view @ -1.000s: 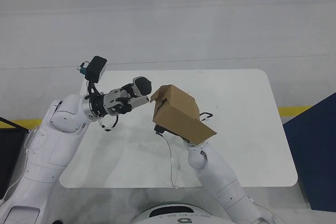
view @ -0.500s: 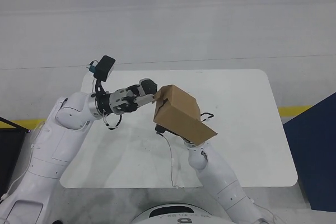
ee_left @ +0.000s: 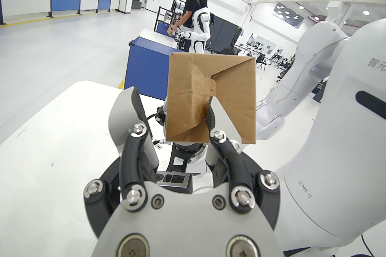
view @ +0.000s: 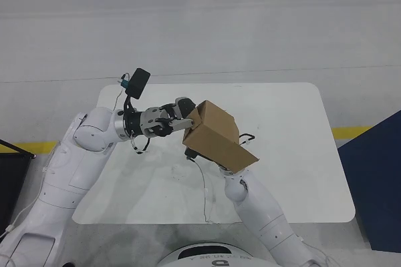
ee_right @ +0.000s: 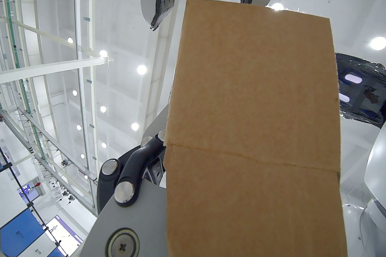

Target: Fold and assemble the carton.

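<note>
A: So, where's the carton point(view: 216, 135)?
B: Aloft over the middle of the counter point(view: 291, 113), tilted, its folded end pointing toward ten o'clock.
A: Who has it?
B: The right hand point(view: 192, 155), clamped on it from below at five o'clock (cardboard hides most of it).
A: And the left hand point(ee_left: 172, 107)?
B: Spread wide at that folded end, gripping nothing; one fingertip point(ee_left: 210, 115) touches the seam.

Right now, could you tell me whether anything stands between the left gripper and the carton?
Nothing visible does. The open left gripper is at the carton's end: one finger rests against its folded flaps, and the other stands apart beside it, above the table.
</note>
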